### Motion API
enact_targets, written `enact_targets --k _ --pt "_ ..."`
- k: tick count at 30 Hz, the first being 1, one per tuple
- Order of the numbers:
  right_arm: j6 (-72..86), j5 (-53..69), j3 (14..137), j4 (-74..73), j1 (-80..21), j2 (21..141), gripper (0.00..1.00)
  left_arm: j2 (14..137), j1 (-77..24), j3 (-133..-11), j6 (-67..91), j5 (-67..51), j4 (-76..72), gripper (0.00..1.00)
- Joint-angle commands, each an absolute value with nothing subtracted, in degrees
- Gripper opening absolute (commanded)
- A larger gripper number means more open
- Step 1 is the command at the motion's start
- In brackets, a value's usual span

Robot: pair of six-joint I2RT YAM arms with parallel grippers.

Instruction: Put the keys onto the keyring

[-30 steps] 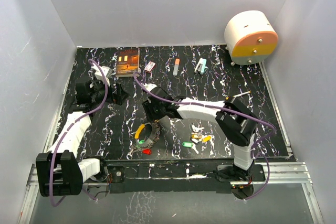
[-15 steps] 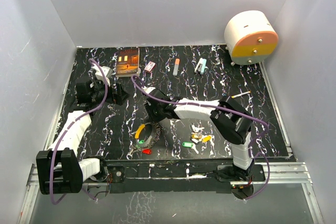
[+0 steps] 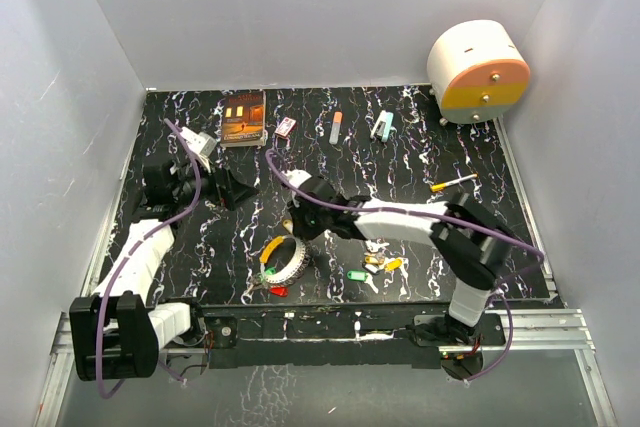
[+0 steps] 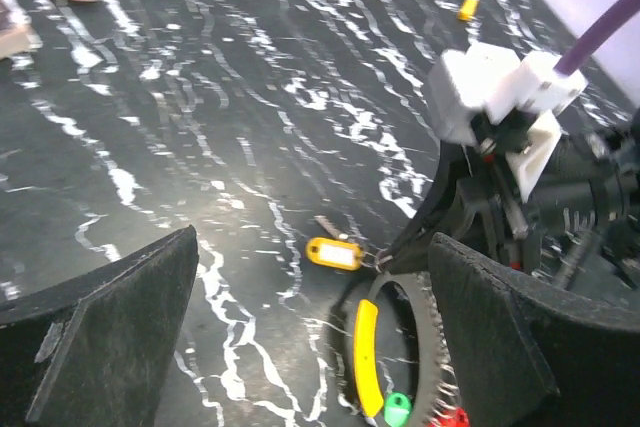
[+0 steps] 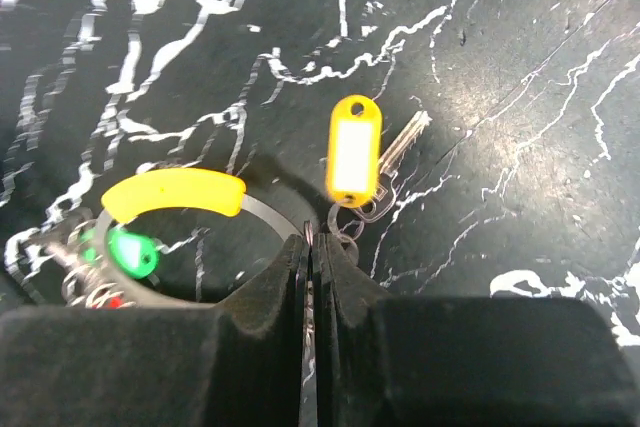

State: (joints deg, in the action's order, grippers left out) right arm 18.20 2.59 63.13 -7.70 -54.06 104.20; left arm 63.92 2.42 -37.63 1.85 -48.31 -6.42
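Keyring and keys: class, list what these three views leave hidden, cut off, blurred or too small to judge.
Right wrist view: the shut right gripper hides whether it actually pinches the keyring wire.
Right wrist view: the green tag is blurred; its key is unreadable.
Left wrist view: the bottom edge cuts off the keyring's lower half and the red tag.
Top view: the loose keys are too small to count.
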Motion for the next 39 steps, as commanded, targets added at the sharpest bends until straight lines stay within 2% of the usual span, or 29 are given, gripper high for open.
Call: enact_targets --k 1,5,11,17,21,24,27,29,39 --pt "16.15 8.07 56.96 8.16 -54.48 93.22 0.08 61.39 2.60 -36.29 6.12 -61.22 -11.20 0.97" --pt "15.99 13.35 51.22 14.63 -54.42 88.40 0.08 61.09 2.55 -34.40 7.25 -64.48 -14.81 0.95" --pt "15.65 20.49 47.90 19.60 -54.48 84.40 0.08 60.48 2.29 -31.64 15.28 -73.62 -25.12 0.87" --pt "15.29 20.30 45.34 23.88 -54.46 81.29 0.08 59.64 1.38 -29.67 20.89 -79.29 -32.86 0.83" --pt "15.49 18.54 45.38 24.14 -54.48 80.15 0.08 59.64 0.26 -29.40 20.22 -80.99 -32.64 0.76" --pt "15.98 16.48 46.41 22.54 -54.49 79.80 0.08 59.82 -0.52 -30.82 15.01 -81.12 -26.12 0.70" --pt "16.90 15.82 47.95 21.21 -54.56 79.68 0.08 60.51 -2.30 -35.84 -3.01 -80.03 -4.70 0.69" --pt "17.83 15.37 48.43 21.29 -54.85 79.42 0.08 60.81 -3.77 -37.83 -10.52 -79.31 3.54 0.68" --pt "18.39 13.41 49.76 21.14 -56.51 79.02 0.08 60.80 -4.63 -37.48 -11.80 -80.09 4.50 0.67"
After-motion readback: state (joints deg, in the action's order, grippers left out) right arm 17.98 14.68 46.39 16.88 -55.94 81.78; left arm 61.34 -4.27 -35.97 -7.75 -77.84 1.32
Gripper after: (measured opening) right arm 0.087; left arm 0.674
